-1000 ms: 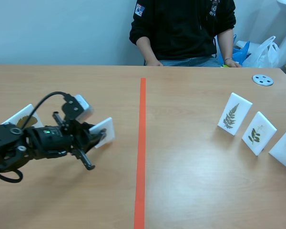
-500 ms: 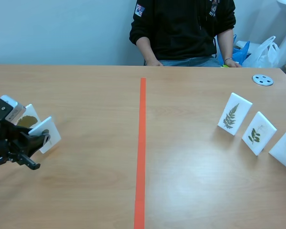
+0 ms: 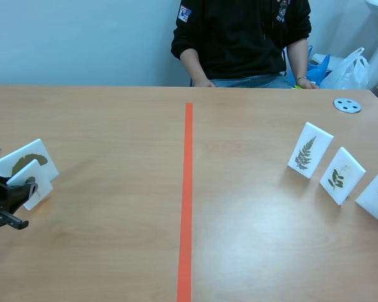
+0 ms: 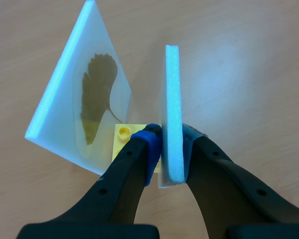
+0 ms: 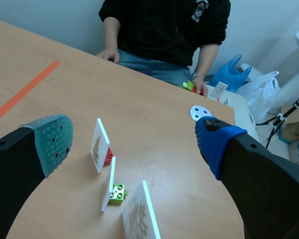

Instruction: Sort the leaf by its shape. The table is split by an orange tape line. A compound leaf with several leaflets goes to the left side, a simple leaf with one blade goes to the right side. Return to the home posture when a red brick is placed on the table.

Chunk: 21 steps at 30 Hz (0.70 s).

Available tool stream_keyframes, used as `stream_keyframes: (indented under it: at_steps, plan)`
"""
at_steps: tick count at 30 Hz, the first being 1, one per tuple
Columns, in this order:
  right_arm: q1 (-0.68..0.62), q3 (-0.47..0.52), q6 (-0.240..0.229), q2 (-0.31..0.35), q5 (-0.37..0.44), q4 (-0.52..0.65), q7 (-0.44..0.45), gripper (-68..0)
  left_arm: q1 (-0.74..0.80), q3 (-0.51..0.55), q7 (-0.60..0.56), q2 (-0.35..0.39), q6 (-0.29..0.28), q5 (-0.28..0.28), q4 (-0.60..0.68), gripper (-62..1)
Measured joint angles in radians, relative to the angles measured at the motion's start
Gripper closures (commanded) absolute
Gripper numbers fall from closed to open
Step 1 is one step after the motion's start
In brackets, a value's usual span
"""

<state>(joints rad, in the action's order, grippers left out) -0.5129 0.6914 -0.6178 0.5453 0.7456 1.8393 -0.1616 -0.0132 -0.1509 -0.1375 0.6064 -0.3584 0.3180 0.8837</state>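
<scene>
At the worktop's (image 3: pixel 113 251) left edge, the left gripper (image 4: pixel 172 143) is clamped on a white card (image 4: pixel 173 89), seen edge-on so its leaf is hidden. Just beside it, a brown-leaf card (image 4: pixel 84 99) stands on a yellow brick (image 4: pixel 123 133). The right gripper (image 5: pixel 133 143) gapes wide. Ahead of it, three cards (image 3: pixel 342 175) stand near the right edge. A person (image 3: pixel 239 38) sits at the far edge.

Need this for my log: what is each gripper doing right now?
Left gripper: closed on a white leaf card.
Right gripper: open, holding nothing.
</scene>
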Motion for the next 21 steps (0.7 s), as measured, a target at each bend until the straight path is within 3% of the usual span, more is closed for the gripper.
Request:
stream_keyframes:
  at_steps: [5, 18, 21]
  plan:
    - [0.000, 0.000, 0.000, 0.000, 0.000, 0.000, 0.000, -50.4, 0.008, 0.000, 0.006, 0.000, 0.027, -0.002, 0.000, -8.3]
    - [0.019, 0.000, 0.000, 0.000, 0.000, 0.000, 0.000, -50.4, 0.008, 0.000, 0.006, 0.000, 0.032, -0.002, 0.000, -62.3]
    - [0.019, 0.000, 0.000, 0.000, 0.000, 0.000, 0.002, -50.4, 0.008, 0.000, 0.007, 0.000, 0.032, -0.002, 0.000, -62.3]
